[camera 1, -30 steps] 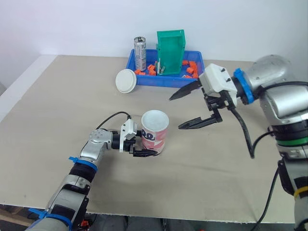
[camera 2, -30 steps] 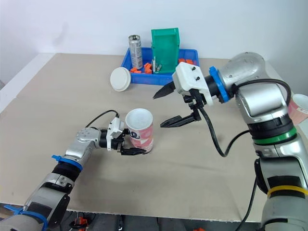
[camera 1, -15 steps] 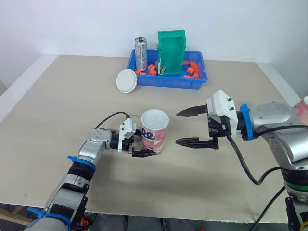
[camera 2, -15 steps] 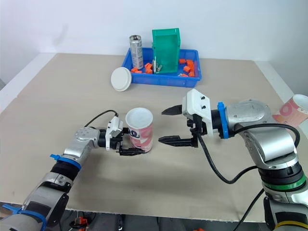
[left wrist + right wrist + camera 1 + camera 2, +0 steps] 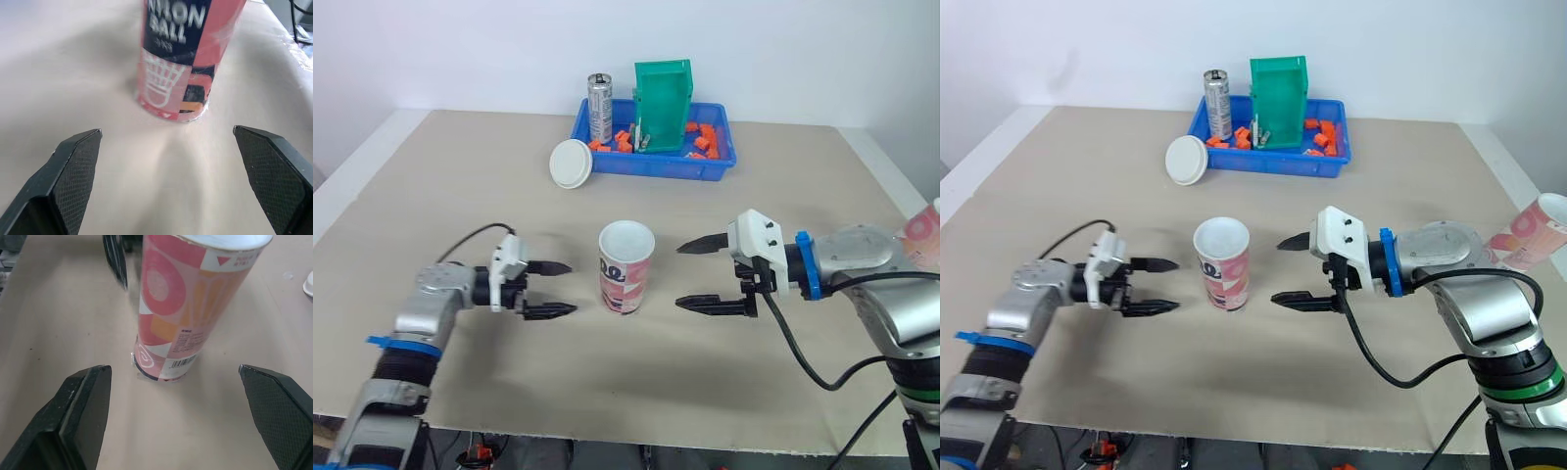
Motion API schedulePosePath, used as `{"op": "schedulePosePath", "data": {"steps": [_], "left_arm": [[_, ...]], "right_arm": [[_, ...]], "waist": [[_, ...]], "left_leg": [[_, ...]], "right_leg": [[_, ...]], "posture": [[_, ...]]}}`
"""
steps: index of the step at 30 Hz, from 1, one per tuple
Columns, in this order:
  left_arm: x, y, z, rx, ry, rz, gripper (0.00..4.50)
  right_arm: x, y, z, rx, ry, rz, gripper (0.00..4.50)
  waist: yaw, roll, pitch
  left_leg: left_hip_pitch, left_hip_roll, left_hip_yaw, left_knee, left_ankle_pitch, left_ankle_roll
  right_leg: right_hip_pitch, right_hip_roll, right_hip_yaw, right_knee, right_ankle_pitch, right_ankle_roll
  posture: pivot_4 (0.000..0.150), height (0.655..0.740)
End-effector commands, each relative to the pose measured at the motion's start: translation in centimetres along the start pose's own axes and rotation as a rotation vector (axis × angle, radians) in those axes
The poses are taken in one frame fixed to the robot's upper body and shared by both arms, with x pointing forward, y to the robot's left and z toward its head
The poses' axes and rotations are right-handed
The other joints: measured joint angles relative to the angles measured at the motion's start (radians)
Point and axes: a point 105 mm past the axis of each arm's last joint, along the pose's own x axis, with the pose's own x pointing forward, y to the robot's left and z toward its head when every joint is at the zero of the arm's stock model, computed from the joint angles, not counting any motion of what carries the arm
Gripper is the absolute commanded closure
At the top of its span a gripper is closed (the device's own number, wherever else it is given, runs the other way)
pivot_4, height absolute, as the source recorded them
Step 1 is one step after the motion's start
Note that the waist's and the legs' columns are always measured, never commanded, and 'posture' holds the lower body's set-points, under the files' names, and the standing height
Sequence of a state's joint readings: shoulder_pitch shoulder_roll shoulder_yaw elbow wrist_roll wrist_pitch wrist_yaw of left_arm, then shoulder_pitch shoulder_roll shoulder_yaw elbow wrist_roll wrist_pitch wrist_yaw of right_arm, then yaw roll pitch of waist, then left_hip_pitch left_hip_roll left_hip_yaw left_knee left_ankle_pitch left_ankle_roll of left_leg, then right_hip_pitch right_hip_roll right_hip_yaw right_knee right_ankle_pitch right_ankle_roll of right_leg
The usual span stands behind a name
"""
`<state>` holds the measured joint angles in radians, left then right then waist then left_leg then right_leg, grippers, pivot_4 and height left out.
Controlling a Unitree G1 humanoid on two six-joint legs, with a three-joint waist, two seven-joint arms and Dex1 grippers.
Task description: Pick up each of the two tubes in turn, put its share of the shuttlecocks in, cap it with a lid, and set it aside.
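Note:
A pink patterned tube stands upright at the middle of the table, its top showing white. My left gripper is open a short way to its left, not touching it. My right gripper is open just to its right, also apart from it. The left wrist view looks at the tube between two spread fingers. In the right wrist view the tube stands just ahead of the open fingers. A second pink tube lies tilted at the table's right edge. A white lid lies beside the blue tray.
A blue tray at the back holds small orange pieces, a green bin and a silver can. The table's front edge runs close behind both arms.
My left gripper has let go of the tube and drawn back to the left, open. My right gripper came down from near the tray to the tube's right side.

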<state>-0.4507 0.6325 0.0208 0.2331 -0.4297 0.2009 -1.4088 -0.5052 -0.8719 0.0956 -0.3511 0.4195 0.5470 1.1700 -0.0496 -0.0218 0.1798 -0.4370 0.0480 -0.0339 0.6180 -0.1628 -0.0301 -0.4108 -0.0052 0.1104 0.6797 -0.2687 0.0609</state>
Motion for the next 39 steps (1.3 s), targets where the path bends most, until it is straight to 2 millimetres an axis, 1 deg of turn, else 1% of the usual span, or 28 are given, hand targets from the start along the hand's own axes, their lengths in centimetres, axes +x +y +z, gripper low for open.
{"op": "schedulePosePath", "data": {"steps": [1,3,5,7,10,13,17,21,26,30,39], "left_arm": [[-1.7,-1.0,5.7,0.065,-0.164,0.005,0.02],[-2.1,-2.0,7.1,0.067,-0.192,-0.002,0.02],[-2.4,-2.7,7.6,0.067,-0.183,0.005,0.02],[-2.7,-3.1,7.4,0.072,-0.158,0.037,0.02],[-3.0,-3.4,7.4,0.06,-0.169,0.075,0.02],[-3.1,-3.7,7.4,0.055,-0.168,0.086,0.02],[-3.3,-4.1,6.4,0.048,-0.131,0.109,0.02],[-3.2,-4.4,6.5,0.042,-0.145,0.113,0.02],[-2.9,-4.9,6.4,0.033,-0.149,0.098,0.02],[-2.8,-5.0,5.9,0.028,-0.128,0.089,0.02],[-2.4,-4.9,5.5,0.03,-0.119,0.075,0.02]], "right_arm": [[0.8,-0.2,-0.5,0.006,-0.023,-0.018,0.0],[1.5,-0.1,-0.8,0.029,-0.046,-0.014,0.0],[2.2,0.2,-1.2,0.041,-0.06,0.0,0.0],[3.1,0.4,-1.3,0.053,-0.085,0.013,0.0],[4.2,0.5,-1.2,0.06,-0.118,0.028,0.0],[5.0,0.2,-1.0,0.06,-0.143,0.025,0.0],[6.5,-0.5,-0.4,0.071,-0.195,0.023,0.0],[7.3,-0.9,-0.3,0.079,-0.209,0.023,0.0],[7.6,-1.1,-0.1,0.09,-0.23,0.03,0.0],[8.2,-0.7,0.5,0.104,-0.26,0.059,0.0],[10.1,0.0,0.7,0.106,-0.265,0.108,0.0]], "waist": [[0.001,-0.003,0.002],[0.002,-0.004,0.002],[0.001,-0.003,0.002],[0.001,-0.003,0.002],[0.001,-0.004,0.002],[0.001,-0.005,0.003],[-0.002,-0.005,0.003],[0.001,-0.005,0.003],[0.001,-0.005,0.003],[0.001,-0.005,0.003],[0.001,-0.005,0.003]], "left_leg": [[0.0,0.0,0.0,0.0,0.0,0.0],[0.0,0.0,0.0,0.001,0.0,0.0],[0.0,0.0,0.0,0.001,0.0,0.0],[0.0,0.0,0.001,0.0,0.0,0.0],[0.0,0.001,0.0,0.0,0.0,0.0],[0.0,0.002,0.0,0.001,0.0,0.0],[0.001,0.002,0.002,0.001,0.0,-0.001],[0.001,0.003,0.002,0.001,0.0,-0.001],[0.001,0.003,0.002,0.001,0.0,-0.001],[0.001,0.003,0.002,0.001,0.0,-0.001],[0.001,0.004,0.002,0.001,0.0,-0.001]], "right_leg": [[0.0,0.0,0.0,0.0,0.0,0.0],[0.0,0.0,0.0,0.0,0.0,0.0],[0.0,-0.001,0.0,0.0,0.0,0.001],[0.0,-0.001,0.0,0.0,0.0,0.001],[0.0,0.0,0.0,0.0,0.0,0.0],[0.0,0.001,-0.001,0.0,0.001,-0.001],[0.0,0.001,0.0,0.0,0.001,-0.004],[0.0,0.002,-0.001,0.0,0.001,-0.005],[0.0,0.001,-0.001,0.0,0.001,-0.004],[0.0,0.002,-0.001,0.0,0.002,-0.003],[0.0,0.002,-0.001,0.0,0.002,-0.004]], "posture": [[0.15,0.7362],[0.15,0.7362],[0.15,0.7362],[0.15,0.7362],[0.15,0.7362],[0.15,0.7362],[0.15,0.7362],[0.15,0.7362],[0.15,0.7362],[0.15,0.7362],[0.15,0.7362]]}}
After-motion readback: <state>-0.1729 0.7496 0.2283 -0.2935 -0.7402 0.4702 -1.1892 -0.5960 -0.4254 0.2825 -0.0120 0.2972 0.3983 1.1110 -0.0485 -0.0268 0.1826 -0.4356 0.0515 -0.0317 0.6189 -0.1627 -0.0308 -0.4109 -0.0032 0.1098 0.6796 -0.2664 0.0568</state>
